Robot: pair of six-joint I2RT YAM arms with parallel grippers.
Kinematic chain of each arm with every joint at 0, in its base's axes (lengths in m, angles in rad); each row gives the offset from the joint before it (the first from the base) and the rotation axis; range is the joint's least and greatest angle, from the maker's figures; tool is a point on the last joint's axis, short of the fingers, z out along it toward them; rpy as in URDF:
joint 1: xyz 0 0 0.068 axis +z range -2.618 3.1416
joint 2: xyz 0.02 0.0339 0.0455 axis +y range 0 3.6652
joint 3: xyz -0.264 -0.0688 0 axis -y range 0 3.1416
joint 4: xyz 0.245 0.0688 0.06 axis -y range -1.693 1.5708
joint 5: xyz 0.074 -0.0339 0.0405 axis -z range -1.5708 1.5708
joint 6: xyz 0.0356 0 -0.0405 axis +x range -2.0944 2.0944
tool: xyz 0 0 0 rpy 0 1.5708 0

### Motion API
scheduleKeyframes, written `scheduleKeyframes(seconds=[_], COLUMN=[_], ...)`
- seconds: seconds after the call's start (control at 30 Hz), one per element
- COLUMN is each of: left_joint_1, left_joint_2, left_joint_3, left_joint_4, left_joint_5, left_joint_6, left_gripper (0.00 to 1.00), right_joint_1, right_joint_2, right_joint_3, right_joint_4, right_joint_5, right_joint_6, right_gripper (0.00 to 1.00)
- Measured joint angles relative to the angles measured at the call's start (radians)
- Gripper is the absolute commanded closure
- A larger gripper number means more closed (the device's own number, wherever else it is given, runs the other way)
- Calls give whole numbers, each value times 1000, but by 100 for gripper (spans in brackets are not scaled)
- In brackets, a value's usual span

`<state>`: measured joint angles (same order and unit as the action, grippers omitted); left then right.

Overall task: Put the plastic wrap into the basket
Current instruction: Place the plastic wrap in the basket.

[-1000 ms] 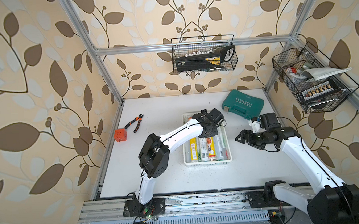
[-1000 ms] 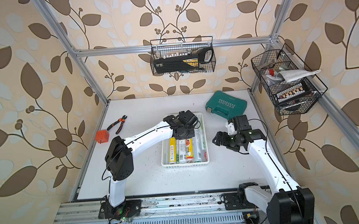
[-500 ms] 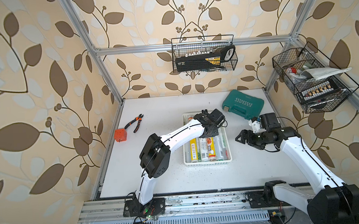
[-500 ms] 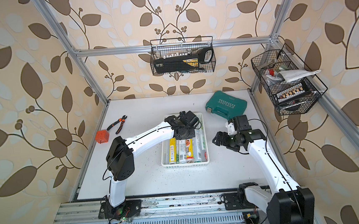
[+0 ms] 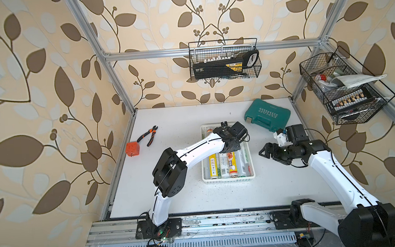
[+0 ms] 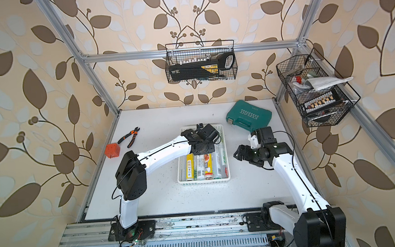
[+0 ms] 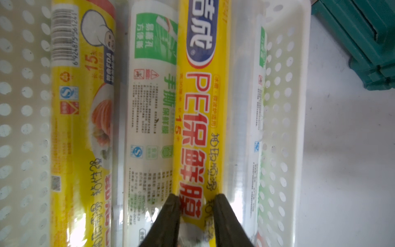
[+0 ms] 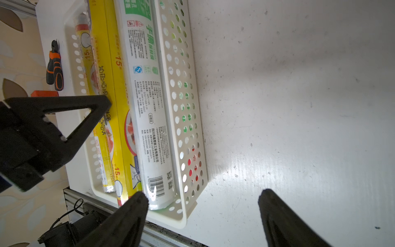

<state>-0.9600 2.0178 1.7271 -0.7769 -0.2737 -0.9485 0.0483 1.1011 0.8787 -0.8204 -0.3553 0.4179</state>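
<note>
My left gripper (image 7: pixel 195 200) is down in the white perforated basket (image 7: pixel 284 107), with its jaws narrowly apart astride the yellow PE wrap roll (image 7: pixel 201 128) near one end. Whether they pinch it or merely flank it I cannot tell, and that is my worry. If I lift away while they grip the glossy film, the roll would rise by one end, tip, and could slide out over the wall. The fit is tight as well: a white green-printed roll (image 7: pixel 149 107) touches it on one side of my jaws and a clear roll (image 7: pixel 241 107) on the other. Spreading wider may shove those neighbours or wedge my jaws between them. Every roll I can see lies lengthwise inside the basket. My right gripper (image 8: pixel 203 201) hangs wide open and empty over the bare bench (image 8: pixel 299 107), just beside the basket's outer wall, where a careless swing could knock the basket. The teal tool case (image 7: pixel 363 42) sits beyond that wall, near but apart. The pliers (image 5: pixel 149 137) and orange cube (image 5: pixel 132 149) lie well apart and block nothing.
</note>
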Motion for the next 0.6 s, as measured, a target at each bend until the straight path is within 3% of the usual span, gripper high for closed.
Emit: scheduleKeyframes(seconds=[0.47, 0.6], left_joint_1=[-22, -20], left_joint_2=[0, 1], left_joint_3=[35, -8], left_joint_4=[-145, -147], left_joint_5=[-104, -74], left_joint_6=[-26, -16], left_gripper=[71, 75], right_joint_1=[0, 0], right_joint_2=[0, 0], right_joint_3=[-5, -13], right_joint_4=[4, 10], right_joint_5=[0, 0], right_joint_6=[0, 0], right_gripper=[15, 15])
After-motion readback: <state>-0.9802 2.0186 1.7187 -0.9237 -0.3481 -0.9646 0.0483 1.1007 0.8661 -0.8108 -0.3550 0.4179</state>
